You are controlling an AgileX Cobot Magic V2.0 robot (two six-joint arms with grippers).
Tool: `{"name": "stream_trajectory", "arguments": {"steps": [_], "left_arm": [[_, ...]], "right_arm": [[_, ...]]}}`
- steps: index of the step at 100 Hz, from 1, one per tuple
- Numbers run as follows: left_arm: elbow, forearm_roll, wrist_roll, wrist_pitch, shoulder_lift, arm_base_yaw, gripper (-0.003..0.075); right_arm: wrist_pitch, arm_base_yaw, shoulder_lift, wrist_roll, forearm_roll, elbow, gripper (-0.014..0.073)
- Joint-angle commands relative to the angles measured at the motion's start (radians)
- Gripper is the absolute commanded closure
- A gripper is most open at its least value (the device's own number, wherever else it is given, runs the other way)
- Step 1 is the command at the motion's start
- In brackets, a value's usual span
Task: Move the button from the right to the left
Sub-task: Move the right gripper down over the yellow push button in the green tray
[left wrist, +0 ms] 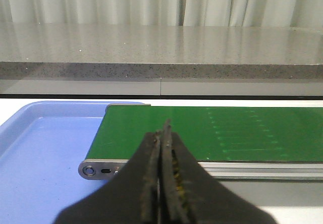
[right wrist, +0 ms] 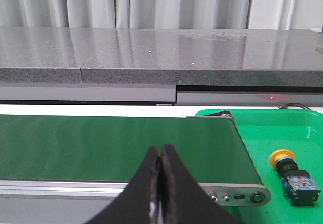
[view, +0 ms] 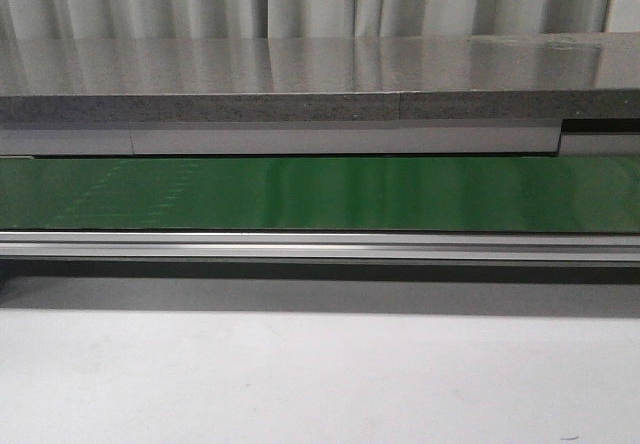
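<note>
The button (right wrist: 292, 173), a yellow cap on a black body, lies on its side in the green tray (right wrist: 282, 128) past the belt's right end, seen only in the right wrist view. My right gripper (right wrist: 160, 151) is shut and empty, in front of the green conveyor belt (right wrist: 116, 146) and well to the left of the button. My left gripper (left wrist: 162, 130) is also shut with nothing in it, near the belt's left end (left wrist: 151, 133). In the front view neither gripper nor the button shows.
A blue tray (left wrist: 45, 148) lies under and beside the belt's left end. The belt (view: 320, 192) runs across the front view with a metal rail (view: 320, 246) along its near side. Behind it stands a grey stone counter (view: 320, 84) with curtains beyond.
</note>
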Motion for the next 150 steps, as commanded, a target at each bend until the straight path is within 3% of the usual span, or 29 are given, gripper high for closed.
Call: {"name": "stream_trajectory", "arguments": {"steps": [1,59,89,116,134,150], "left_arm": [[0.045,-0.009,-0.010,-0.077,-0.031,0.001,0.0741],[0.045,-0.009,-0.010,-0.077,-0.031,0.001,0.0741],[0.045,-0.009,-0.010,-0.077,-0.031,0.001,0.0741],[0.045,-0.009,-0.010,-0.077,-0.031,0.001,0.0741],[0.045,-0.009,-0.010,-0.077,-0.031,0.001,0.0741],[0.045,-0.009,-0.010,-0.077,-0.031,0.001,0.0741]], "right_arm": [[-0.078,0.002,-0.022,0.001,-0.009,-0.014,0.0660],[-0.063,0.002,-0.021,0.001,-0.008,-0.030,0.0660],[0.260,0.002,0.039,0.001,-0.008,-0.288,0.0660],[0.519,0.002,0.272,0.001,-0.013,-0.539,0.0660],[0.571,0.002,0.454,0.017,-0.038,-0.669,0.0660],[0.644,-0.001,0.629,0.119,-0.109,-0.784,0.0660]]}}
